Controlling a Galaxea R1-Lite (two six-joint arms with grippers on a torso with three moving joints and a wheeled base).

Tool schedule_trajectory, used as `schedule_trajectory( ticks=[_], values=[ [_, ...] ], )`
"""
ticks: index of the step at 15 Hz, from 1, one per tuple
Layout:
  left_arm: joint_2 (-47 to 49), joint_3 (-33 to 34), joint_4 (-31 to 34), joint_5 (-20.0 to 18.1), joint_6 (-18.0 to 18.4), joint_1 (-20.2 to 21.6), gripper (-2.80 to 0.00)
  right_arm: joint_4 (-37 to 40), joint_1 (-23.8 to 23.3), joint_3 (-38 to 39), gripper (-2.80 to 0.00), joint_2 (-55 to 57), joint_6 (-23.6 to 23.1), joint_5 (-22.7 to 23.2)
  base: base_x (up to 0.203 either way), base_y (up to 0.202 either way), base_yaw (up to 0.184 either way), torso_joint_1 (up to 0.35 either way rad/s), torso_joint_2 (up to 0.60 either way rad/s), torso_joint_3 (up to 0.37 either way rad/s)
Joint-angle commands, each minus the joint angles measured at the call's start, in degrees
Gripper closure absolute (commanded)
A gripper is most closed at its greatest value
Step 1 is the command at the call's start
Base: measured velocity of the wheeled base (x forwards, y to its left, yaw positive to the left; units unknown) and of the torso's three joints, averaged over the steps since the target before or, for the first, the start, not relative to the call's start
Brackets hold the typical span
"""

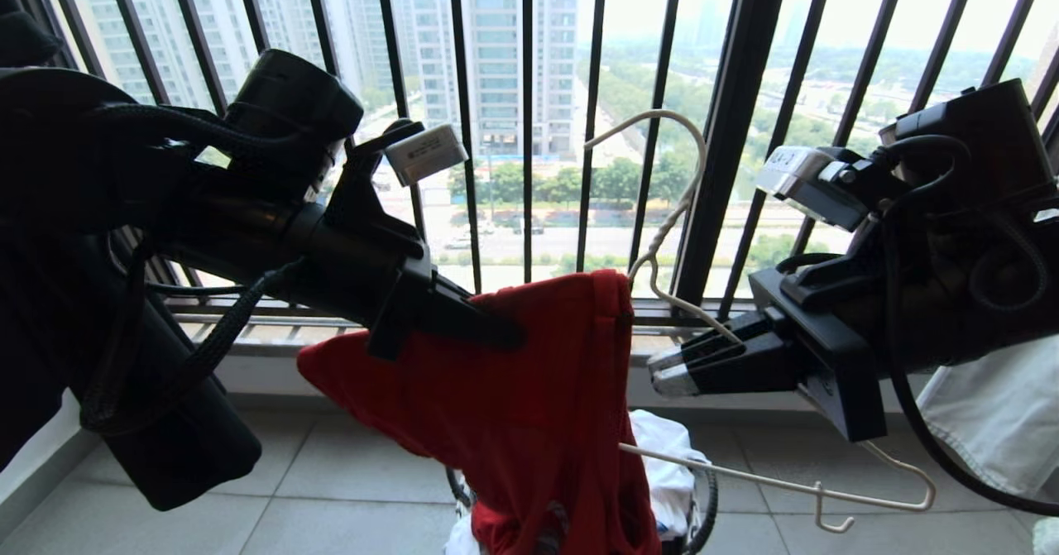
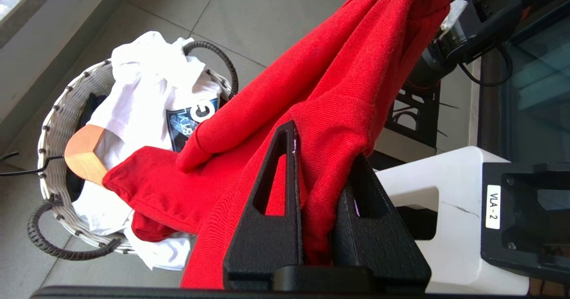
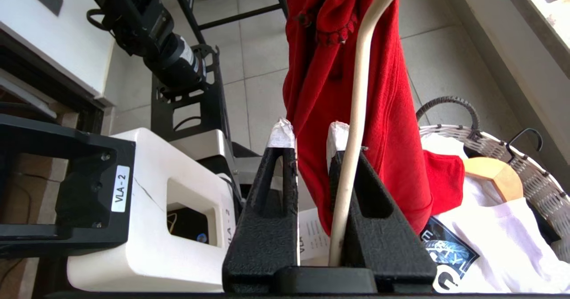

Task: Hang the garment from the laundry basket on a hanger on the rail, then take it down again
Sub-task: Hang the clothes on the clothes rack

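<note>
The red long-sleeved sweatshirt hangs centre frame, its top pinched by the left pincer [image 1: 488, 327] from the left. The thin cream-white wire hanger [image 1: 687, 208] stands just right of it, hook up, long bar slanting toward the lower right. The right pincer [image 3: 311, 134], narrowly parted, has the wire lying along one finger rather than clamped. The small round woven laundry basket [image 2: 53, 125] sits below.

Left claw [image 2: 318, 156] pinched closed, right claw [image 3: 309, 134] slightly parted, both arms raised.
</note>
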Motion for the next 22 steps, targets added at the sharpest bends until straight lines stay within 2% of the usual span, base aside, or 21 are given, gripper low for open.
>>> schedule_trajectory(
  ticks=[1, 5, 14, 16, 19, 20, 22],
  values=[
    [0.1, 0.0, 0.1, -0.4, 0.1, 0.1, 0.00, 0.3, 0.0, 0.1, -2.80, 0.1, 0.0, 0.2, 0.000, 0.000, 0.000, 0.000, 0.00, 0.000],
    [0.0, 0.0, 0.0, -0.3, 0.1, 0.2, 0.00, -1.2, -1.0, 0.1, -2.80, 0.3, 0.1, 0.0, 0.000, 0.000, 0.000, 0.000, 0.00, 0.000],
    [-1.4, 0.2, -1.8, -0.4, 0.0, 1.7, 0.00, -5.7, -8.1, -0.3, -2.80, 0.3, 0.1, -1.2, 0.000, 0.000, 0.000, 0.000, 0.00, 0.000],
    [-2.0, 0.2, -1.8, -0.4, -0.2, 2.3, 0.00, -5.7, -10.9, -0.9, -2.80, -0.1, 0.0, -1.1, 0.000, 0.000, 0.000, 0.000, 0.00, 0.000],
    [-3.2, 1.6, -1.9, -0.5, -0.9, 2.3, 0.00, -5.4, -11.9, -1.1, -2.80, -1.0, 0.5, -1.0, 0.000, 0.000, 0.000, 0.000, 0.00, 0.000],
    [-3.1, 1.7, -1.8, -0.5, -0.9, 2.2, 0.00, -5.0, -12.7, -1.0, -2.80, -2.1, 2.0, -1.0, 0.000, 0.000, 0.000, 0.000, 0.00, 0.000],
    [-2.8, 1.8, -1.8, -0.5, -1.3, 2.7, 0.00, -3.5, -14.2, -0.5, -2.80, -4.7, 9.3, -1.2, 0.000, 0.000, 0.000, 0.000, 0.00, 0.000]
  ],
)
